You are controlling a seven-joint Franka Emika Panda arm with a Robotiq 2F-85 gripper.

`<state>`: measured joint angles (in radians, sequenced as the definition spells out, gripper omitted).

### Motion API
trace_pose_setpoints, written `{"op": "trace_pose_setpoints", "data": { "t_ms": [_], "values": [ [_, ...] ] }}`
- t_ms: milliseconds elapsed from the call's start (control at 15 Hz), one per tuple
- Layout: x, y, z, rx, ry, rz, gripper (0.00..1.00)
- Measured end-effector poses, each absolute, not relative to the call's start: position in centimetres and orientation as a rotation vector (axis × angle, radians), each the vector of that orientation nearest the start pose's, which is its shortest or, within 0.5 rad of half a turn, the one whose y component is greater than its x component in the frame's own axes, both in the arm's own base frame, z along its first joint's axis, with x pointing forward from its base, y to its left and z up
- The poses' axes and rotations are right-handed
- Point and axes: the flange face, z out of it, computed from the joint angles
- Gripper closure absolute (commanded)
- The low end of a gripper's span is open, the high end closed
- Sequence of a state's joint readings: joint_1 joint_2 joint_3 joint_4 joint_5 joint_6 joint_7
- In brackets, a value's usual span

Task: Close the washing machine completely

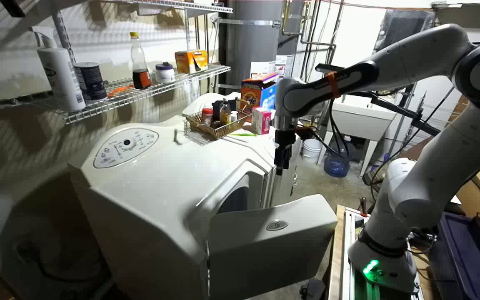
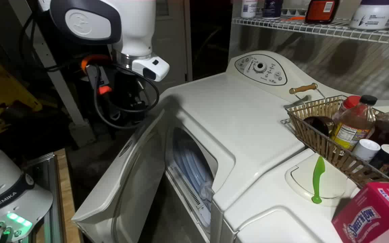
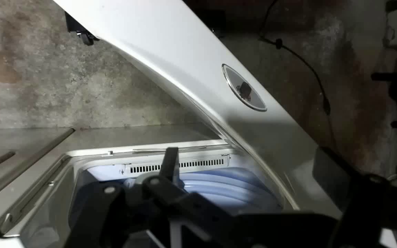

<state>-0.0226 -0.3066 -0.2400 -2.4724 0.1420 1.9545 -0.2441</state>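
The off-white washing machine (image 1: 152, 175) stands with its dial panel at the back; it also shows in an exterior view (image 2: 241, 108). Its flat front door (image 1: 273, 246) is swung wide open, seen also in an exterior view (image 2: 137, 189) and the wrist view (image 3: 184, 65). The opening shows a pale blue drum (image 3: 219, 182). My gripper (image 1: 281, 164) points down above the door's level. In the wrist view my gripper (image 3: 248, 155) has its fingers wide apart and nothing between them; one overlaps the opening, one the door's outer face. Contact with the door cannot be told.
A neighbouring white appliance (image 2: 282, 229) stands beside it, bearing a pink box (image 2: 366, 212), a green scoop (image 2: 317, 179) and a basket of bottles (image 2: 329, 145). A wire shelf (image 1: 152, 87) hangs above. The robot's wooden base board (image 1: 339, 233) lies close to the door's free edge.
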Motion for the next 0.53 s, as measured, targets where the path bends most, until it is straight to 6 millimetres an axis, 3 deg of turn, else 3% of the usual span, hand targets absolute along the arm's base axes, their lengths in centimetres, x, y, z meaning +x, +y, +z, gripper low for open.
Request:
{"op": "trace_pose_setpoints", "data": {
  "t_ms": [333,533],
  "values": [
    [40.03,-9.73,38.68,-2.885,0.098,0.242,0.00],
    [40.45,-9.74,38.44,-2.917,0.205,0.172,0.00]
  ]
}}
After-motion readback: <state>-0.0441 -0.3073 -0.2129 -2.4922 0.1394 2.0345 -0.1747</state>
